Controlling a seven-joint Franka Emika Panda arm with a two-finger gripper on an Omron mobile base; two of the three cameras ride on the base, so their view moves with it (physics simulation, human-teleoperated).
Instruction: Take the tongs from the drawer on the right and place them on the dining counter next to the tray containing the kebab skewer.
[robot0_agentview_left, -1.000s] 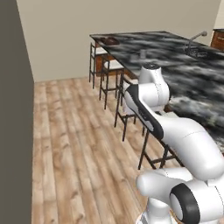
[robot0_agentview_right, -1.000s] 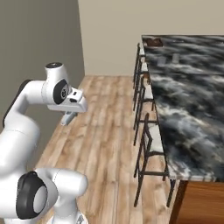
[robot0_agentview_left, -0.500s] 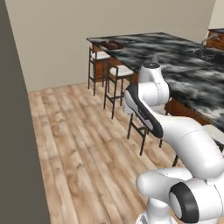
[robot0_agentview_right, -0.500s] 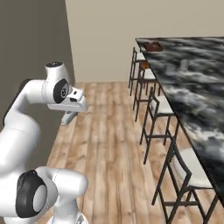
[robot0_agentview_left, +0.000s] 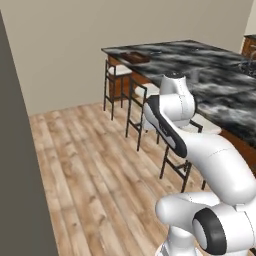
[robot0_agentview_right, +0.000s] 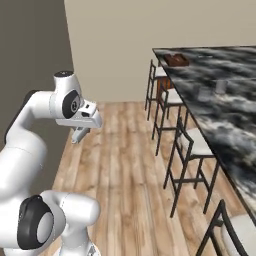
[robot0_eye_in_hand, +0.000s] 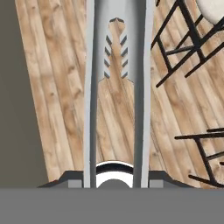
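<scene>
In the hand view my gripper (robot0_eye_in_hand: 112, 183) is shut on the tongs (robot0_eye_in_hand: 139, 87). Their two long grey metal arms run up the picture to scalloped tips above the wooden floor. From the right base view the gripper (robot0_agentview_right: 80, 131) hangs low off the hand, left of the stools, well short of the dining counter (robot0_agentview_right: 225, 107). That counter (robot0_agentview_left: 210, 70) is a black marbled slab. The dark-brown tray (robot0_agentview_left: 135, 57) sits at its far end (robot0_agentview_right: 176, 60). The kebab skewer is too small to make out.
Several black-framed stools with pale seats (robot0_agentview_left: 150, 92) (robot0_agentview_right: 192, 145) line the near side of the counter. A dark grey wall (robot0_agentview_left: 17, 165) stands close on the left. Bare wooden floor (robot0_agentview_right: 125, 165) lies between me and the stools.
The whole picture has shifted, so the base has driven: the counter's far end and the tray now sit more central. The arm keeps its pose and its hold on the tongs.
</scene>
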